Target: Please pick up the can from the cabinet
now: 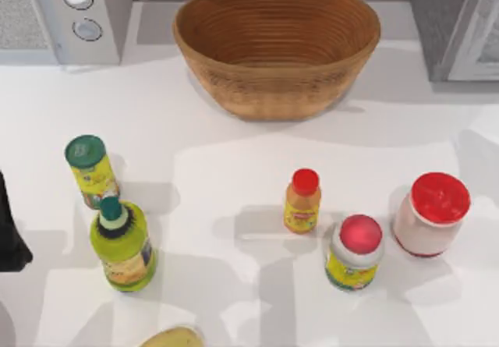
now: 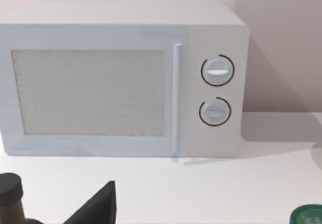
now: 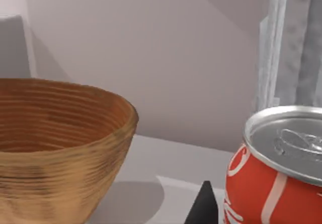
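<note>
The red cola can point(image 3: 275, 168) stands upright close before the right wrist camera, silver top and pull tab showing, with the grey cabinet point(image 3: 294, 48) rising right behind it and the woven basket point(image 3: 55, 143) off to one side. A dark tip of the right pincer point(image 3: 205, 206) sits just beside the can; whether that pincer is apart or clamped I cannot tell. In the top view the cabinet point(image 1: 456, 23) fills the far right corner, the basket point(image 1: 277, 47) sits at the back middle and the white microwave point(image 1: 66, 12) at the far left. A dark piece of the left arm point(image 1: 12, 230) rests at the counter's point(image 1: 234, 175) left edge, and the state of the left pincer point(image 2: 98, 206) cannot be made out either.
</note>
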Controlling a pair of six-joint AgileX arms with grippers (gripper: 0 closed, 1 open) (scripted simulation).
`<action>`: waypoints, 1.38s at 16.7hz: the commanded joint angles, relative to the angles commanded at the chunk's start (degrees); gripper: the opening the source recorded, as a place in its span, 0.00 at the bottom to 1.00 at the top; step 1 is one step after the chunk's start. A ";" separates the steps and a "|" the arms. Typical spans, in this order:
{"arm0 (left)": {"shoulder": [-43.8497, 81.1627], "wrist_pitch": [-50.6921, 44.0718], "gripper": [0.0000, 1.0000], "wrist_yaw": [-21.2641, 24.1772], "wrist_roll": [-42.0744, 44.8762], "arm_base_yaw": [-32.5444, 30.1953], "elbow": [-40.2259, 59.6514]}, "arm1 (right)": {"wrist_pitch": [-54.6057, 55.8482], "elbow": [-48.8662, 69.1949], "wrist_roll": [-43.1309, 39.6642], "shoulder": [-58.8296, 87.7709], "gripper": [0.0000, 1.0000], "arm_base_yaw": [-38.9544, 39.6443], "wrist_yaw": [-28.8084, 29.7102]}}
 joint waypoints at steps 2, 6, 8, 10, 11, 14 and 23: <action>0.00 0.00 1.00 0.00 0.00 0.00 0.00 | 8.70 3.05 0.14 11.56 0.00 -1.96 -5.71; 0.00 0.00 1.00 0.00 0.00 0.00 0.00 | 25.37 8.91 0.41 33.72 0.00 -5.73 -16.65; 0.00 0.00 1.00 0.00 0.00 0.00 0.00 | 32.87 11.55 0.53 43.69 0.00 -7.42 -21.57; 0.00 0.00 1.00 0.00 0.00 0.00 0.00 | 39.48 13.87 0.64 52.48 0.00 -8.93 -25.91; 0.00 0.00 1.00 0.00 0.00 0.00 0.00 | 42.35 14.88 0.68 56.29 0.00 -9.58 -27.79; 0.00 0.00 1.00 0.00 0.00 0.00 0.00 | 48.99 17.21 0.78 65.11 0.00 -11.08 -32.14; 0.00 0.00 1.00 0.00 0.00 0.00 0.00 | 51.90 18.23 0.89 69.30 0.00 -11.31 -33.92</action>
